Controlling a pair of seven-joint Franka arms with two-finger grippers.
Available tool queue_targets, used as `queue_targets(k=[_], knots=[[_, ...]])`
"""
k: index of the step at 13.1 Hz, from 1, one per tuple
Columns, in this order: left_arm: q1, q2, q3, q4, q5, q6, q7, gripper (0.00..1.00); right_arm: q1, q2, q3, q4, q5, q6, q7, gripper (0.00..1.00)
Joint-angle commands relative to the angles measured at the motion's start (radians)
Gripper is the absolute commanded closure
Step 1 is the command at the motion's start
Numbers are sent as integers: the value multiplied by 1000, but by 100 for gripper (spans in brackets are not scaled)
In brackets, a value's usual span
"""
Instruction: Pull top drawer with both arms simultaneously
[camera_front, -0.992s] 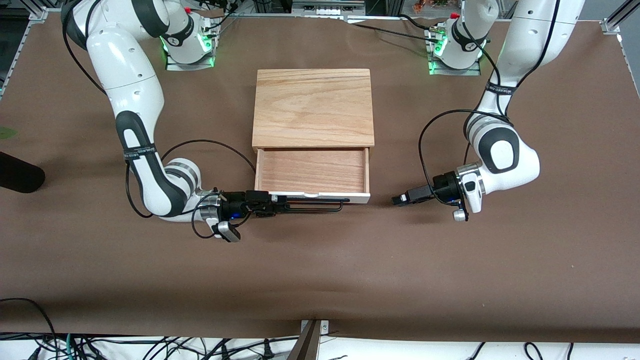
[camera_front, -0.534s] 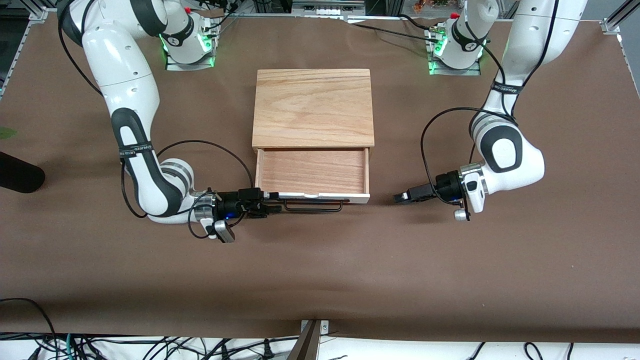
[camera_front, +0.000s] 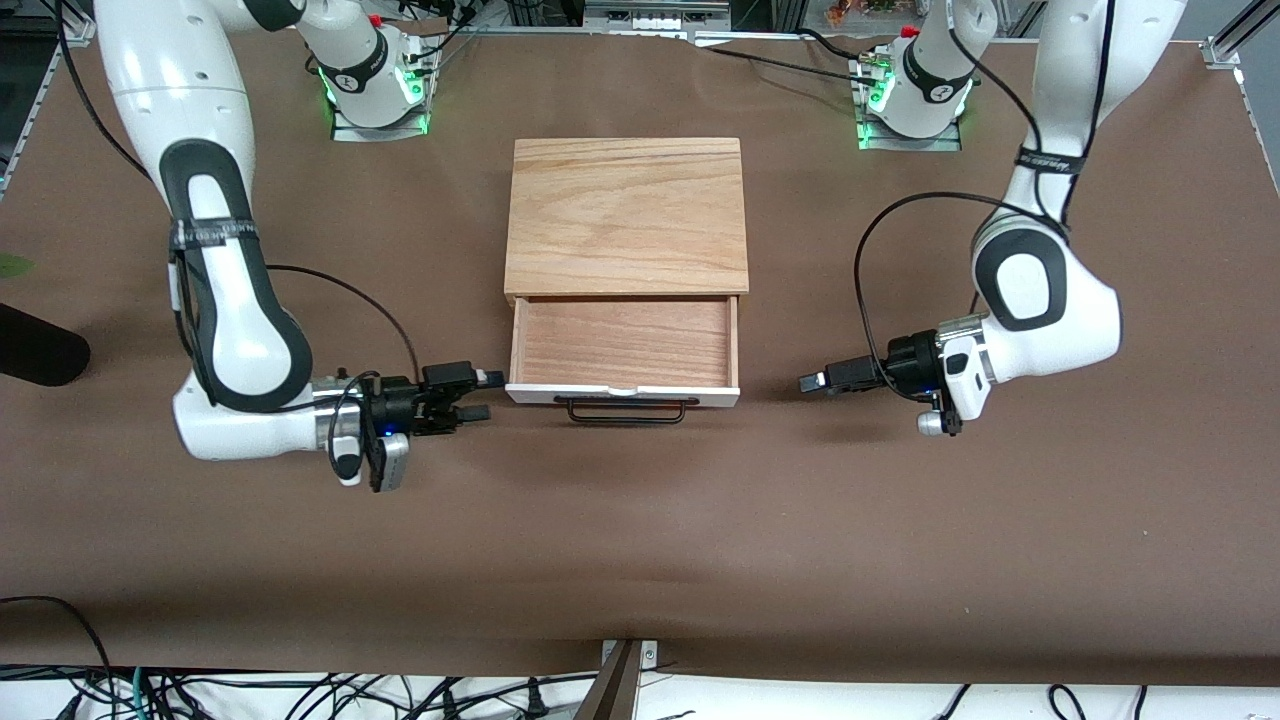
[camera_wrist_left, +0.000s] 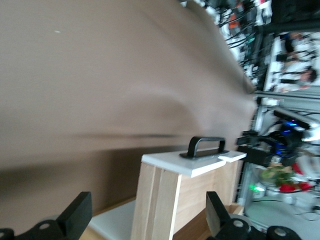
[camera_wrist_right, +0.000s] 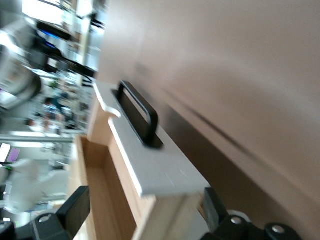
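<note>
Wooden top drawer open; both tools beside it, apart

Both wrist views smeared by blur. Top drawer cut off by the right wrist picture's edge, back part tucked under the cabinet top. Upper arms cropped.

Front evenly lit, sharp; wrist views blurred, maybe motion.

Brown table cover, tangled cables along white floor edge
</note>
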Motion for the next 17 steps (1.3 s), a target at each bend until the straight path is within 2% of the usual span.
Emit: queue_targets(k=[1,3,7,9,11,12,15,17], knots=[[16,-126,-10,-35,210,-10,-188,0,-11,-121,-3,-16,-268,-12,141,0],[39,-192,-24,-39,371,-62,-277,0,-11,-204,2,-21,-467,-52,253,0],[96,-303,-26,-45,605,-203,-329,0,-11,-359,5,-33,-756,-156,503,0],[106,-360,-24,-39,738,-277,-342,0,-13,-433,37,-53,-967,-166,599,0],[123,-412,-24,-35,852,-337,-346,0,-56,-505,45,-73,-1001,-234,606,0],[128,-435,-24,-27,902,-366,-346,0,-74,-557,45,-119,-1002,-246,611,0],[130,-483,-24,7,1038,-443,-345,0,-129,-712,16,-298,-1030,-158,614,0],[130,-496,-24,66,1128,-513,-343,0,-134,-723,-7,-313,-1034,-91,614,0]])
